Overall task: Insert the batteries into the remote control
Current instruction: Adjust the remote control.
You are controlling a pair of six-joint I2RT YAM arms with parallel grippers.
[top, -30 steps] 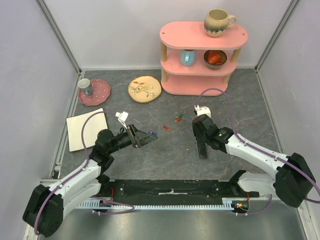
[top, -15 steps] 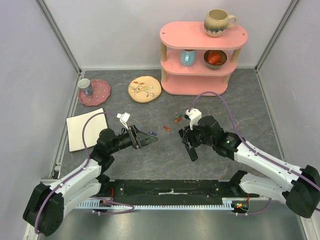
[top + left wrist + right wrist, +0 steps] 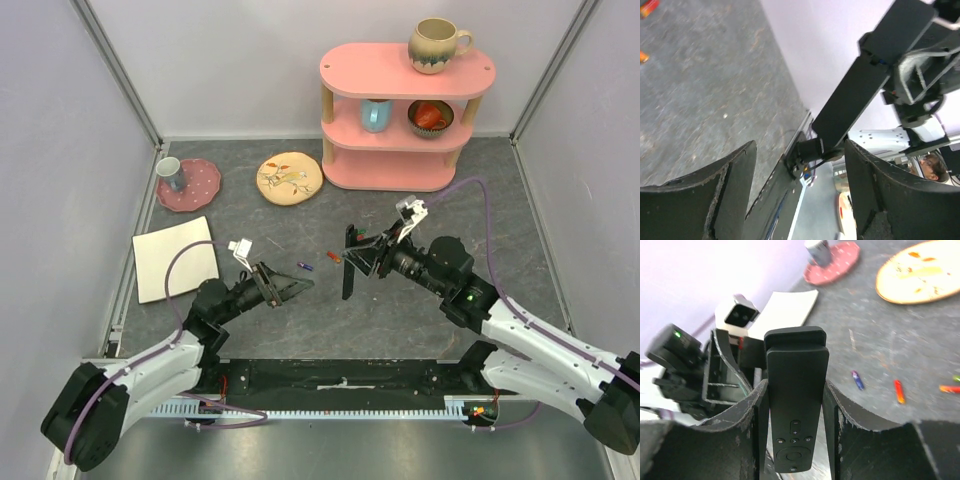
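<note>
With right fingers (image 3: 742, 440) pinched on remote control (image 3: 796, 405), holds it raised over bench (image 3: 330, 330), facing spread, empty left fingers (image 3: 730, 200), batteries (image 3: 333, 257) lying between both pairs. Needs firm grip, back turned toward left fingers.

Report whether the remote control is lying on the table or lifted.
Lifted. The remote control sits clamped between the fingers of the right gripper, button face toward its wrist camera; the left wrist view shows it in mid-air.

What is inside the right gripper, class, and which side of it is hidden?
The remote control, clamped between the right gripper's fingers, button face toward the wrist camera. Its back is turned away there, so any battery cover is unseen.
</note>
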